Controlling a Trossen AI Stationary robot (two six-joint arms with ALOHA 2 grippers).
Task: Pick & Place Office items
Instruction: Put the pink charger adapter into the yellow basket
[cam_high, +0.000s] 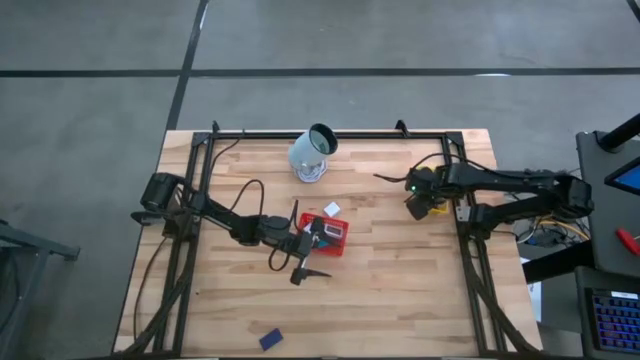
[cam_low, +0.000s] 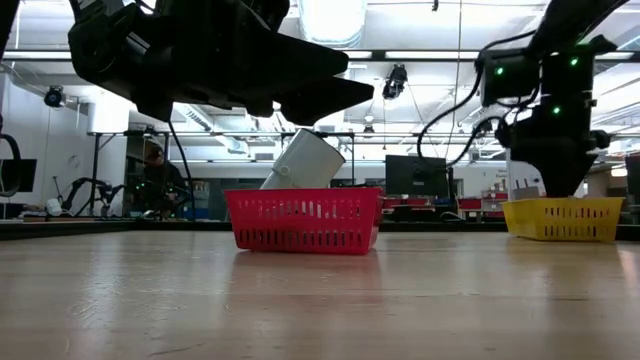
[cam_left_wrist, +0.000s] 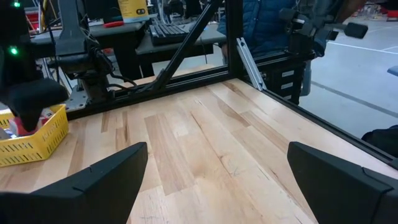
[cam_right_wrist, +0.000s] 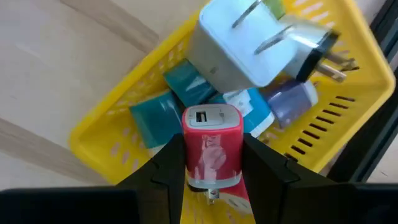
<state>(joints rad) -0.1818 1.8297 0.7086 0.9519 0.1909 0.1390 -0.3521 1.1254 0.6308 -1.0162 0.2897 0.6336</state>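
Observation:
My right gripper (cam_right_wrist: 212, 155) is shut on a pink-red charger block (cam_right_wrist: 212, 146), one of the office items, and points steeply down over the yellow mesh tray (cam_right_wrist: 112, 130). That tray holds teal blocks (cam_right_wrist: 155, 115), a white plug adapter (cam_right_wrist: 242, 46) and a purple-grey one (cam_right_wrist: 292, 102). My left gripper (cam_high: 312, 255) is open and level well above the table, beside the red mesh tray (cam_high: 335, 240). A white item (cam_high: 332, 209) lies on the table behind the red tray. A dark blue one (cam_high: 270, 339) lies near the front edge. My right gripper pinches the charger block by its two opposite sides (cam_right_wrist: 188, 158) between its two fingers (cam_right_wrist: 165, 168). The fingers come from above, slanting steeply down. The block's face with the USB port (cam_right_wrist: 202, 116) is turned toward the wrist, and the block hangs over the tray's contents.
A large pale cup (cam_high: 313, 153) lies tipped at the far middle of the table, seen behind the red tray (cam_low: 305, 218) in the low view. Black frame rails (cam_high: 455, 240) run along the table's sides and far edge. Bare wood lies between the two trays (cam_left_wrist: 205, 143).

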